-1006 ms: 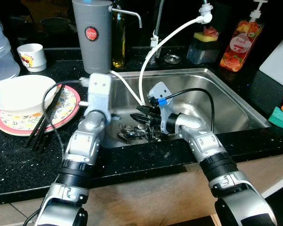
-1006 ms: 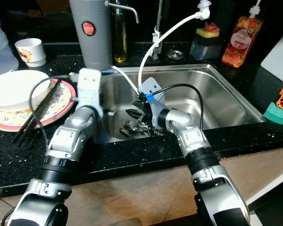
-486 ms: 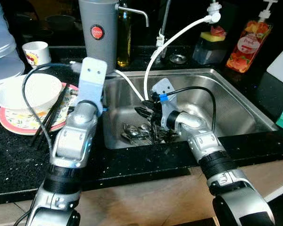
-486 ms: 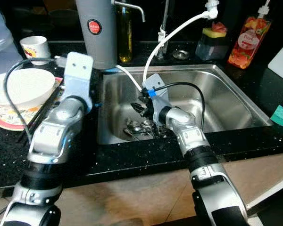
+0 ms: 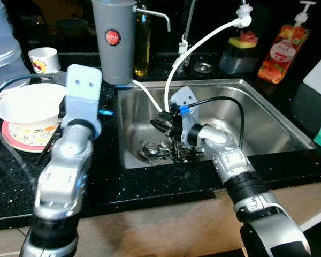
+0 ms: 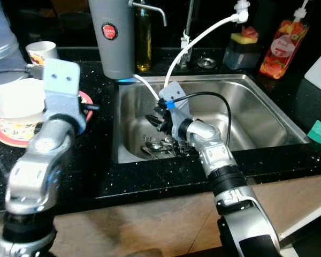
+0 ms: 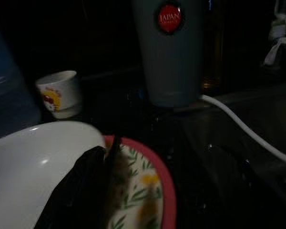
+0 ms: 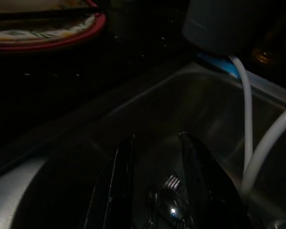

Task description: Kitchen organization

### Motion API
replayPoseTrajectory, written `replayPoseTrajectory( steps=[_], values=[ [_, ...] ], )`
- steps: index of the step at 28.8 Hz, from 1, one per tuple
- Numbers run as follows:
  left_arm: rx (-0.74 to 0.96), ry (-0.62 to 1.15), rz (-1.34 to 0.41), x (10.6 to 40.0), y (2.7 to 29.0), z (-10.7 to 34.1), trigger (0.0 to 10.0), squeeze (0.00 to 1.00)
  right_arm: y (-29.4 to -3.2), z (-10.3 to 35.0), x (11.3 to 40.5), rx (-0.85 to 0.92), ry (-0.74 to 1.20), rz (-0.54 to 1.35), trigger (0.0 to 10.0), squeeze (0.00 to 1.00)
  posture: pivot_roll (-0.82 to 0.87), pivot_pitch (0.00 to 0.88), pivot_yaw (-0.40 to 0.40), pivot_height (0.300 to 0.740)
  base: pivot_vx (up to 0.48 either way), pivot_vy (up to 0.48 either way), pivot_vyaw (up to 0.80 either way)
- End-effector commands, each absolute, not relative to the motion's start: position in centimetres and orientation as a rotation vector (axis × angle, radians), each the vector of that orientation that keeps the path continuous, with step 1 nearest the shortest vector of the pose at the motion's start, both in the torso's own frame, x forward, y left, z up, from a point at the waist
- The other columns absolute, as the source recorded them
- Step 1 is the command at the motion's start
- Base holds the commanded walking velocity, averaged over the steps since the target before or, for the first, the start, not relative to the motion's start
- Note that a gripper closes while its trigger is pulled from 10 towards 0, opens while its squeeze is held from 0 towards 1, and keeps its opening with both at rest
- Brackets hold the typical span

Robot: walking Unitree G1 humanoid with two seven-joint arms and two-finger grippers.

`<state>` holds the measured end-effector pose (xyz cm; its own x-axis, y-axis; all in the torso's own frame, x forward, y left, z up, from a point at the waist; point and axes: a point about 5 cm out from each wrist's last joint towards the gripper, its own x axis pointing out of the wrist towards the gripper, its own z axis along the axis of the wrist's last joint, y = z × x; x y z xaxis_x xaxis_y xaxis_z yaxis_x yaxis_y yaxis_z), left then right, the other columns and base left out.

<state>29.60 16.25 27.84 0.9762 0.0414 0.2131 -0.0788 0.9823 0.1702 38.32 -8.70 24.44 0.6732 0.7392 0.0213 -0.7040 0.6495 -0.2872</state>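
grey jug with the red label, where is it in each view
Left eye view: grey jug stands at top centre-left, on the counter behind the sink.
Right eye view: top centre-left.
Left wrist view: upper middle, label facing the camera.
Right wrist view: grey shape at the upper right.
Shared landmark: the white hose beside it.

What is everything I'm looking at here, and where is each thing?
Stainless steel sink: one, silver, centre of the black counter.
Metal cutlery pile: several, silver, sink bottom.
White bowl: one, on the floral plate.
Red-rimmed floral plate: one, counter left.
Small printed cup: one, white, back left.
Tall grey canister: one, behind the sink.
Orange soap bottle: one, back right.
White hose: one, into the sink.
Right tool: open, above the cutlery.
Left tool: by the bowl.
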Motion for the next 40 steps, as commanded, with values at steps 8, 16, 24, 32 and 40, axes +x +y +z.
replayPoseTrajectory(
  steps=[8, 16, 24, 32, 40],
  values=[
    [0.089, -0.279, -0.007, 27.9, 18.5, 28.3, 10.0, 0.00, -8.6, 23.9, 38.0, -0.279, -0.126, 0.844, 10.0, 0.00, 0.00, 0.122, -0.048, 0.740, 0.000, 0.000, 0.00],
    [0.159, -0.209, -0.089, 27.3, 19.5, 27.4, 10.0, 0.00, -8.7, 23.8, 37.9, -0.289, -0.124, 0.851, 10.0, 0.00, 0.00, 0.115, -0.049, 0.740, 0.000, 0.000, 0.00],
    [0.313, 0.013, 0.059, 27.3, 21.2, 25.3, 10.0, 0.00, -8.7, 23.8, 37.8, -0.305, -0.116, 0.871, 10.0, 0.00, -0.01, 0.105, -0.052, 0.740, 0.000, 0.000, 0.00],
    [0.325, -0.025, 0.055, 27.2, 20.4, 25.9, 10.0, 0.00, -8.7, 23.8, 37.7, -0.317, -0.110, 0.883, 10.0, 0.00, -0.01, 0.105, -0.056, 0.740, 0.000, 0.000, 0.00],
    [0.182, -0.275, -0.022, 27.5, 18.2, 29.9, 10.0, 0.00, -8.8, 23.9, 37.7, -0.321, -0.112, 0.883, 10.0, 0.00, -0.01, 0.110, -0.060, 0.740, 0.000, 0.000, 0.00]
  ],
)
